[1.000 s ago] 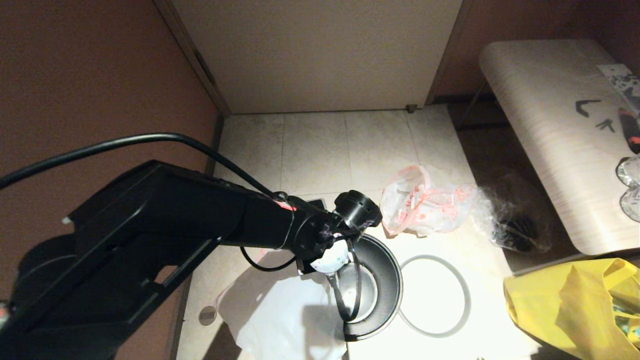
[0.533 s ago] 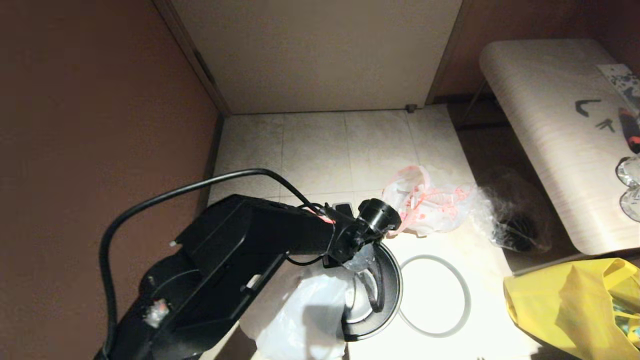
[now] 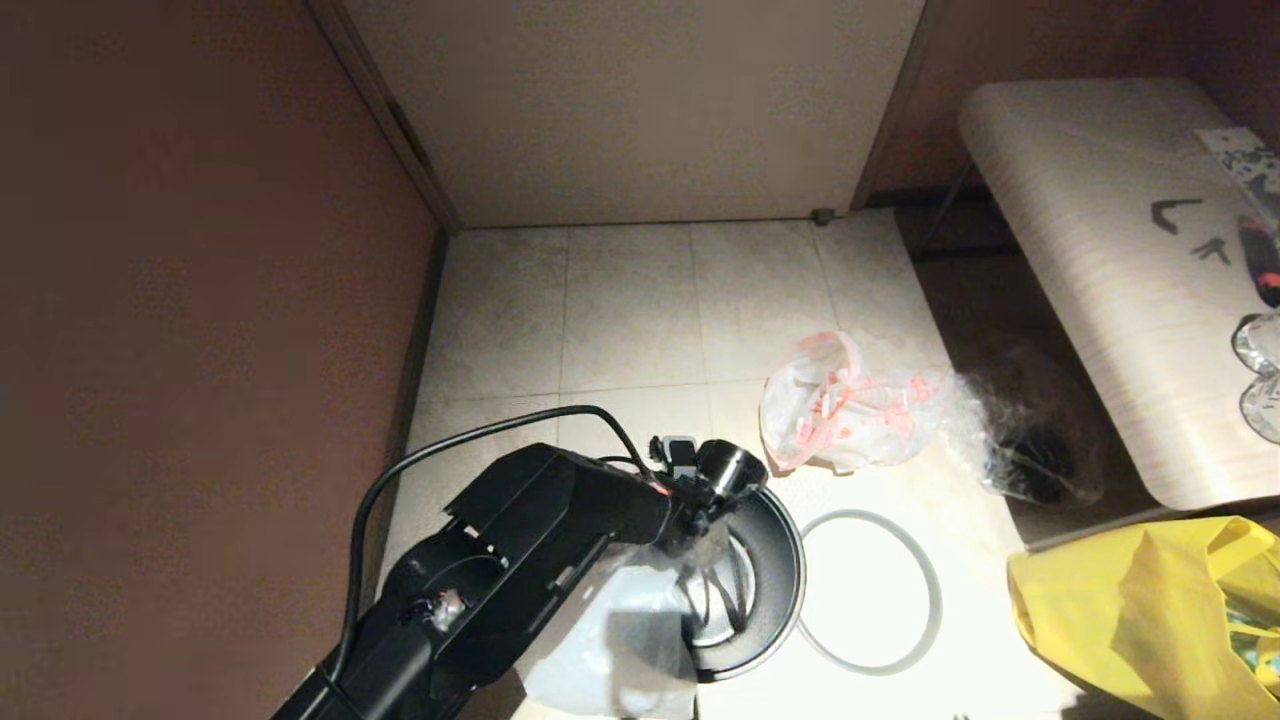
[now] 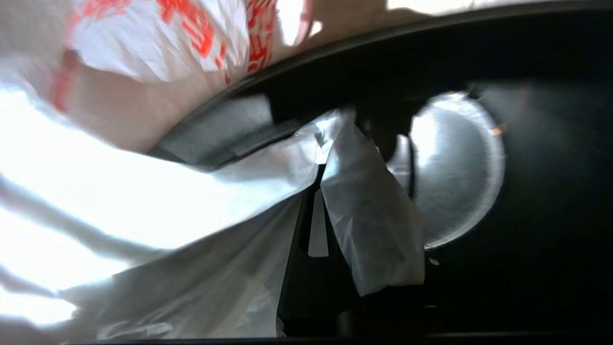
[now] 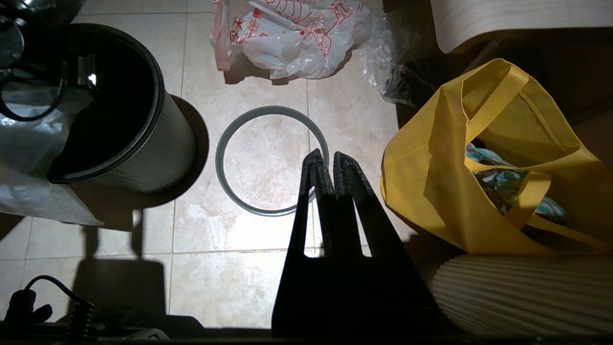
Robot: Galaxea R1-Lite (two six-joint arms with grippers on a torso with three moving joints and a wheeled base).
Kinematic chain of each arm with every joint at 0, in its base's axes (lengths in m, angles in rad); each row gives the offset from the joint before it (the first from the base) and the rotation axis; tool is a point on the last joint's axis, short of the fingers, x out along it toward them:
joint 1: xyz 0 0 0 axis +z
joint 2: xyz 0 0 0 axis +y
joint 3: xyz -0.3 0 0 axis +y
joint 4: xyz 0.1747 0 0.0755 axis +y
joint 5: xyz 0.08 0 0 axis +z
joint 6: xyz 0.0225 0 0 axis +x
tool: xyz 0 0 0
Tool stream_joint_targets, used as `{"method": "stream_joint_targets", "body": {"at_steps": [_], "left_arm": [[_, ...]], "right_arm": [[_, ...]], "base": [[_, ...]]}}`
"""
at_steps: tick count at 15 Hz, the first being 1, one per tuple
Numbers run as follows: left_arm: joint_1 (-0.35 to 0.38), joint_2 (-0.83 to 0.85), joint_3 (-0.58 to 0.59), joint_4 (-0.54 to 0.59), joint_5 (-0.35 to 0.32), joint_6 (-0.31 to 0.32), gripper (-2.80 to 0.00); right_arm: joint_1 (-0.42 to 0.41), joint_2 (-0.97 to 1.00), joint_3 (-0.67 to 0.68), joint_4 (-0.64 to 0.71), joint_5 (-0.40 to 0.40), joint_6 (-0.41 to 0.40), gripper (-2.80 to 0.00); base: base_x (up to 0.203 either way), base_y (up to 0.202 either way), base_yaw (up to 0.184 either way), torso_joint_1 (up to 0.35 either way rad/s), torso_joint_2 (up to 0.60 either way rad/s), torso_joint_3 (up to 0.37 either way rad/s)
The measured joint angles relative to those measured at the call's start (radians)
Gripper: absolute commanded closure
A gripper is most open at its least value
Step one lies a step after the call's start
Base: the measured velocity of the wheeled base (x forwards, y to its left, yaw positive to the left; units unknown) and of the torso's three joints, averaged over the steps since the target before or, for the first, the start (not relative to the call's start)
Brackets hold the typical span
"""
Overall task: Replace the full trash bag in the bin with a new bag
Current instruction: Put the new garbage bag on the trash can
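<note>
The new bag (image 3: pixel 610 640), thin translucent white plastic, hangs mostly outside the bin (image 3: pixel 785 560), draped over its near-left side onto the floor, with only one edge pulled over the lip and into the dark mouth. The left gripper (image 4: pixel 318 191) sits down inside the bin, pinched tight on that fold of film; its tips are largely hidden by the plastic in the left wrist view. Judging by this, removal is done: the full trash bag (image 3: pixel 850 410), lumpy with red-printed wrappers showing through, lies on the tiles beyond the bin, well clear of it. Left to do, as far as I can judge: spread the liner around the whole lip, push it down, then refit the grey hoop (image 3: pixel 868 592), which lies flat on the floor just right of the bin, not on it. The bin itself looks empty apart from the bag fold and gripper, shiny base visible. A clear crinkly bag (image 3: pixel 1020 450) with dark contents lies touching the full bag's right side. A yellow bag (image 3: pixel 1130 620) stands open at right, with blue-green items inside, seen in the right wrist view. The right gripper (image 5: pixel 325 163) is parked over the floor near the hoop, fingers pressed together, holding nothing. A light wood-grain table (image 3: pixel 1100 280) sits at far right.
</note>
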Motion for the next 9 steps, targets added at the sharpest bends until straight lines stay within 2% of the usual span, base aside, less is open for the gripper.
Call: {"method": "stream_joint_targets", "body": {"at_steps": [2, 5, 6, 9], "left_arm": [[0.001, 0.031, 0.000, -0.026, 0.018, 0.023, 0.00], [0.007, 0.088, -0.001, -0.118, 0.074, 0.095, 0.00], [0.012, 0.103, -0.002, -0.143, 0.090, 0.112, -2.80], [0.018, 0.104, 0.003, -0.140, 0.094, 0.116, -2.80]], "right_arm": [[0.000, 0.000, 0.000, 0.000, 0.000, 0.000, 0.00], [0.000, 0.000, 0.000, 0.000, 0.000, 0.000, 0.00], [0.000, 0.000, 0.000, 0.000, 0.000, 0.000, 0.00], [0.000, 0.000, 0.000, 0.000, 0.000, 0.000, 0.00]], "base": [[0.000, 0.000, 0.000, 0.000, 0.00, 0.000], [0.000, 0.000, 0.000, 0.000, 0.00, 0.000], [0.000, 0.000, 0.000, 0.000, 0.00, 0.000], [0.000, 0.000, 0.000, 0.000, 0.00, 0.000]]}}
